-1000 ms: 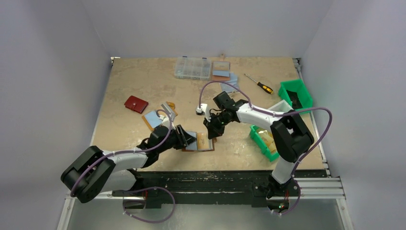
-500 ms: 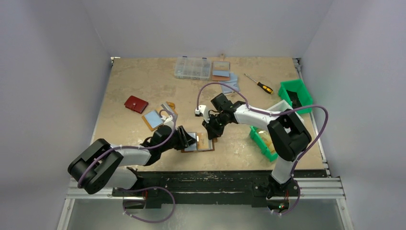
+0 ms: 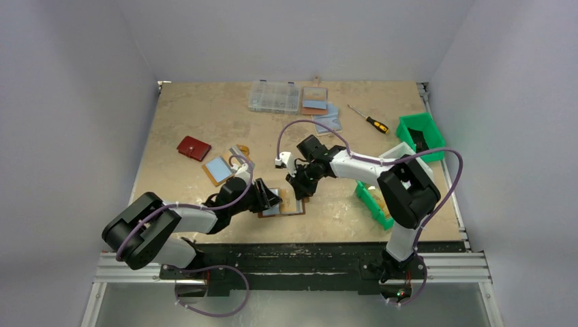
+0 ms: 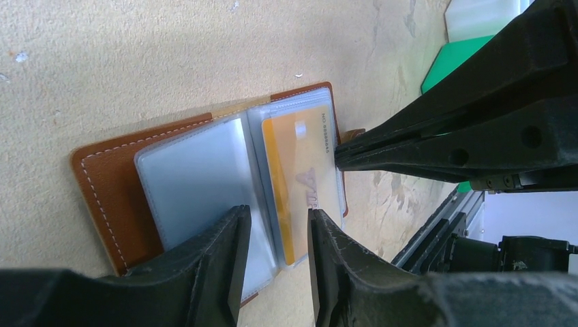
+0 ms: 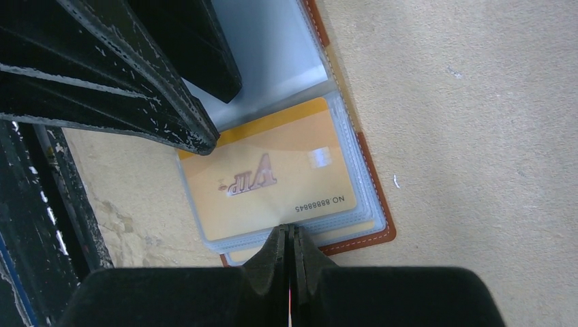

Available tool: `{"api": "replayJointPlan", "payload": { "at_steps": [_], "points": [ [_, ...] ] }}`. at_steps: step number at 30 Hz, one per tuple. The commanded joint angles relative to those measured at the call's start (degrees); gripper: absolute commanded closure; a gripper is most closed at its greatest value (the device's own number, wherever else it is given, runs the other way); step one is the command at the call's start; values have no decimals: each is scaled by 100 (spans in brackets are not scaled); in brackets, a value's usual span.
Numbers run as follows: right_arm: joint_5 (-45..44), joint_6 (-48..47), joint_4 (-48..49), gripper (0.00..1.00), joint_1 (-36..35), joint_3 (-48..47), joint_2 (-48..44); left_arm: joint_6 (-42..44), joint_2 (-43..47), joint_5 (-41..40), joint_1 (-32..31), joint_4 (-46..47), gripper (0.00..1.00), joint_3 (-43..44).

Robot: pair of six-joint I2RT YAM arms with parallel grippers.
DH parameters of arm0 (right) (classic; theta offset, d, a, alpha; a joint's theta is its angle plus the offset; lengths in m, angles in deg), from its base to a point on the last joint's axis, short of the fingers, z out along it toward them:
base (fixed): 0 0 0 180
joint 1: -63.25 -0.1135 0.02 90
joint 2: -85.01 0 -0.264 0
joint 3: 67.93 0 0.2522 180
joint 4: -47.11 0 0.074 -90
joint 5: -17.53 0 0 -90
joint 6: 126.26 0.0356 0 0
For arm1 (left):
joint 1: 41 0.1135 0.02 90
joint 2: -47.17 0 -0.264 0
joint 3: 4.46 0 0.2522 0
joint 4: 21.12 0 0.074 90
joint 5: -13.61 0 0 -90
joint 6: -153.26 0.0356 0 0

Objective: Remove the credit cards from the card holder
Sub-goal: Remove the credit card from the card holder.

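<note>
on card holder: l gripper parted, r gripper pinched.

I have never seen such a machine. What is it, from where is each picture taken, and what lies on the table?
These are two robot arms bolted to a table. One picture looks down from above; two come from a camera on each wrist. Between the arms lies an open brown card holder with clear sleeves; a gold-orange credit card sits inside one. The left gripper, jaws apart, rests on the sleeves. The right gripper is shut at the sleeves' edge; whether it pinches anything is unclear. Nearby lie a dark red wallet, a screwdriver and green bins.
</note>
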Motion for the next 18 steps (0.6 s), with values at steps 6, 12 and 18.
{"api": "replayJointPlan", "payload": {
  "at_steps": [6,12,18],
  "points": [
    [-524,368,350,100,-218,-26,112,113,-237,147,-1,306,60,139],
    [-227,821,556,100,-404,-35,161,41,-354,183,-17,461,64,133],
    [109,1068,500,100,-405,-141,324,34,-397,192,-19,499,69,140]
  ]
}}
